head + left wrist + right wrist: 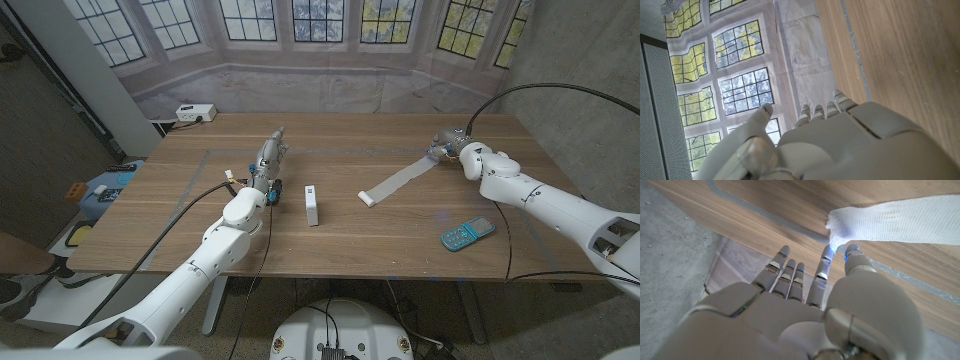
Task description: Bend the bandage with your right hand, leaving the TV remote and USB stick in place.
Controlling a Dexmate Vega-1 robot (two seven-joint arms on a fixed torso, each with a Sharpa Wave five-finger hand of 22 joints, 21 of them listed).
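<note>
The long white woven gauze bandage (398, 181) lies stretched diagonally across the right half of the pale wooden table (340, 230), its near end by the table's middle and its far end at the right hand (450, 146). In the right wrist view that hand pinches the frayed far end (840, 227) between its thumb and a fingertip (826, 254), the other fingers spread beside it, so the grasp looks made and the bandage is being held still, not bent. The next move probably calls for letting go of that end (gently, since loose gauze may slide). The small white rectangular USB stick (313, 204) and the blue-grey TV remote (467, 234) lie well apart from the bandage. The left hand (267, 166) waits on the left side of the table, fingers together and straight, holding nothing.
</note>
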